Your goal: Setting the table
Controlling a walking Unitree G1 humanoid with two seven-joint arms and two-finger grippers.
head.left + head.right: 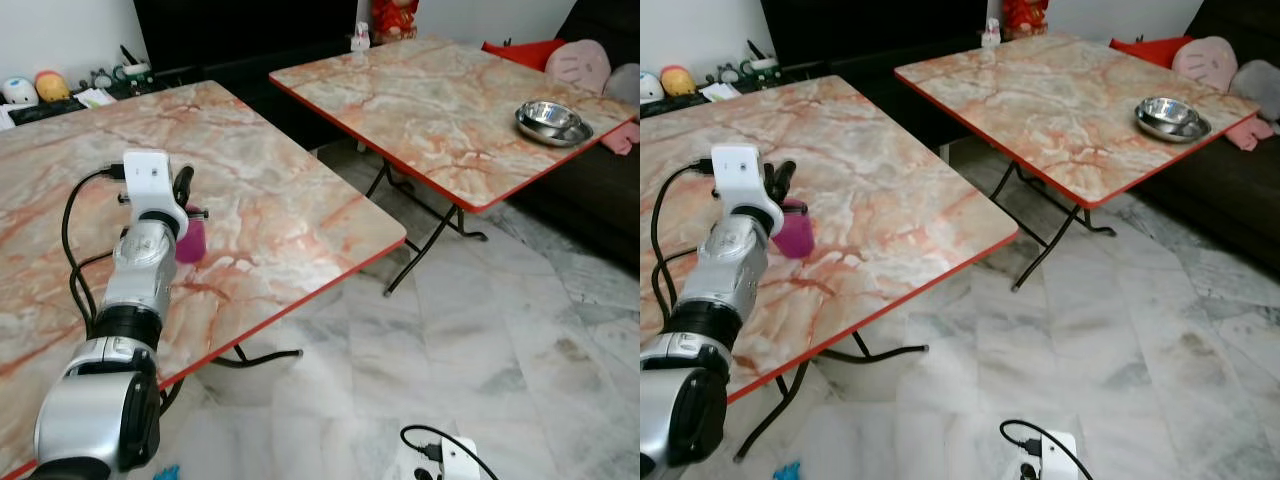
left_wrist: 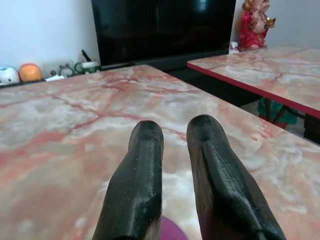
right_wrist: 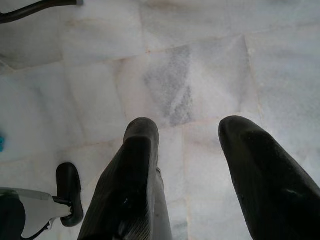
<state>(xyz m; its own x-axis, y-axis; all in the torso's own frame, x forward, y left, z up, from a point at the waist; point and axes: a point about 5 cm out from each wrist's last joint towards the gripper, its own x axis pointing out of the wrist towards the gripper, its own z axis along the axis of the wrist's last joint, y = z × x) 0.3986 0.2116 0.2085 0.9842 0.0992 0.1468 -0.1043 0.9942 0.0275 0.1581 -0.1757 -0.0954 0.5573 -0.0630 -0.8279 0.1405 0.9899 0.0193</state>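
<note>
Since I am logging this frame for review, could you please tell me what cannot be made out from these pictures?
- Pink cup on the near table: partly behind the left gripper in the eye views; the left wrist view cuts it off at the edge.
- Steel bowls on the far table: too small to see inside.
- Right gripper: open over bare floor, wrist cut off.

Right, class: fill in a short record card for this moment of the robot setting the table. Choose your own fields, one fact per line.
Near table: marble-patterned top with a red edge.
Left gripper: left gripper over the near table, shut on the pink cup.
Right gripper: right gripper open, hanging over the pale tiled floor.
Far table: steel bowls stacked near its right edge.
Background: dark TV screen and a red figurine.
</note>
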